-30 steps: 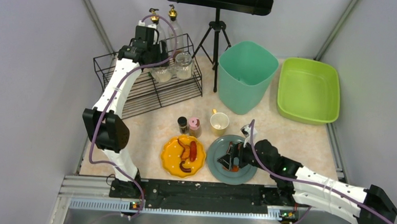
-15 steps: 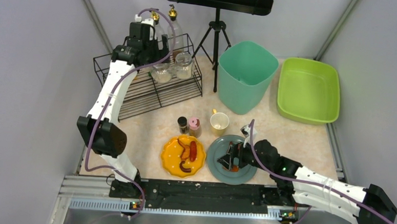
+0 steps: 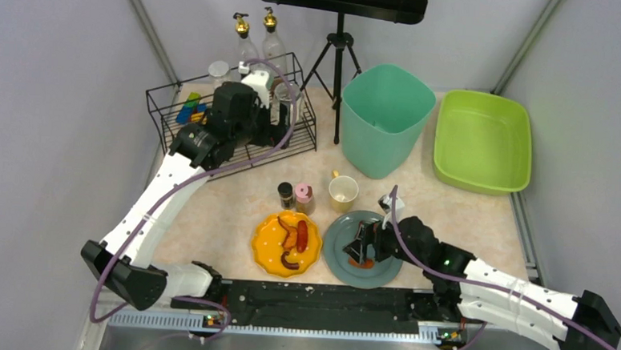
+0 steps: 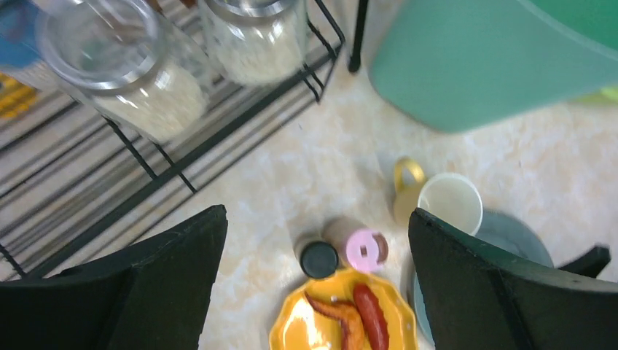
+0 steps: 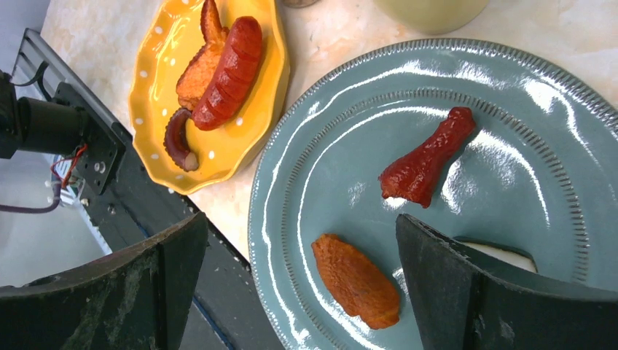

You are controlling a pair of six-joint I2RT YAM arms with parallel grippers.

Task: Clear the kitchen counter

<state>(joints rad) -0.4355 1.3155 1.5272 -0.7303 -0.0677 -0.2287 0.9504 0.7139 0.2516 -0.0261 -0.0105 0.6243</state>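
Right pincer (image 3: 365,248) hangs wide open and empty over the grey plate (image 5: 510,109) at 6 o'clock on the table (image 3: 241,207). If it closes off-centre, the glossy red food piece (image 5: 426,157) could skid over the rim. The right wrist view also shows an orange piece (image 5: 357,281); from above the red one is mostly hidden. Left pincer (image 4: 317,284), also wide open and empty, hovers by the rack (image 3: 297,142) at 11. A careless drop could tip the shakers (image 4: 319,259). Table's under everything and nowhere near cleared.

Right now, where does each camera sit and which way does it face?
Top external: above and behind, looking down on the kitchen counter; left arm and right arm show.
Left wrist: by the wire rack, looking down at the yellow plate; open left claw shows.
Right wrist: low over the grey plate, looking down; open right claw shows.
Shared: both wrist views catch the yellow plate.
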